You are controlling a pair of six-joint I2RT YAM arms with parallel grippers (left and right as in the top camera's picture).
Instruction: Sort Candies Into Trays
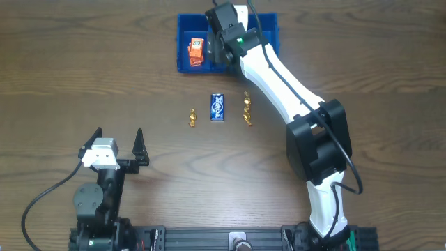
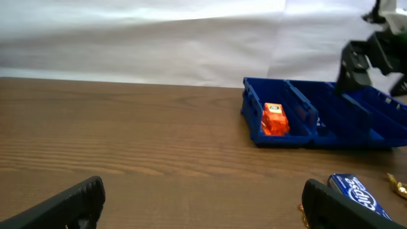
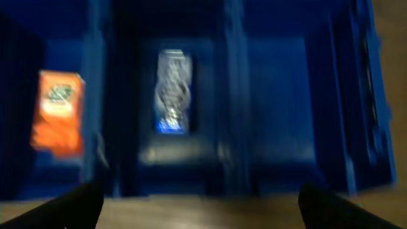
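Right claw (image 3: 203, 203) wide, empty, above blue plastic tray (image 1: 268, 33). Blue foil-wrapped candy bar (image 1: 217, 107) lies base-ward of it, long axis toward tray; left claw (image 1: 118, 134) wide, farther.

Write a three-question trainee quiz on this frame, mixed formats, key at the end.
1. True or false: the orange candy lies in an end compartment of the blue tray.
2. The right tool above the tray is: A open; B shut on a candy; C shut, empty.
3. Fill in: on the table, the packet between the gold candies is ___ in colour.
Key: 1 true; 2 A; 3 blue.
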